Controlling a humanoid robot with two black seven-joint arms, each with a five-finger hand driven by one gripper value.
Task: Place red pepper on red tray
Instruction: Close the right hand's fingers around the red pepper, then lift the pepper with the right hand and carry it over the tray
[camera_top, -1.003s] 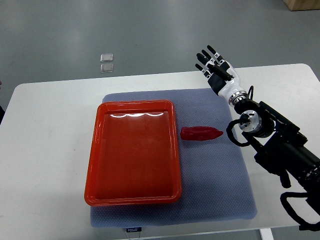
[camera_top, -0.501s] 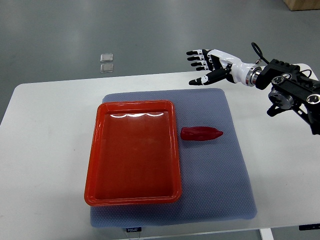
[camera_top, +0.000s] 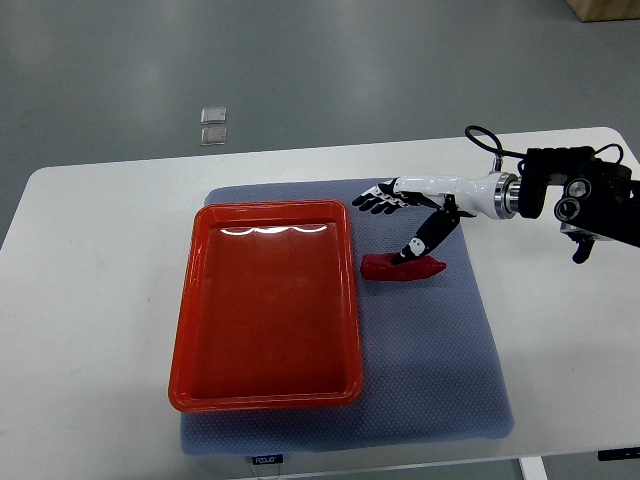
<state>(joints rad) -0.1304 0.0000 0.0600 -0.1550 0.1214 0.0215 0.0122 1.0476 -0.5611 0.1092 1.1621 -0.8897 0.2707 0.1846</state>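
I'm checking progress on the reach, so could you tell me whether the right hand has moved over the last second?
Yes. The right hand has come down from beyond the table's far edge, now open over the grey mat, thumb at the red pepper.

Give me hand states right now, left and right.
Left: not in view.
Right hand: open, fingers spread above the red pepper, thumb reaching down to it; no grasp yet.

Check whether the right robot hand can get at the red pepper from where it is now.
Probably yes: the right robot hand hangs open right over the red pepper, thumb reaching down to it, with nothing between them on the mat.
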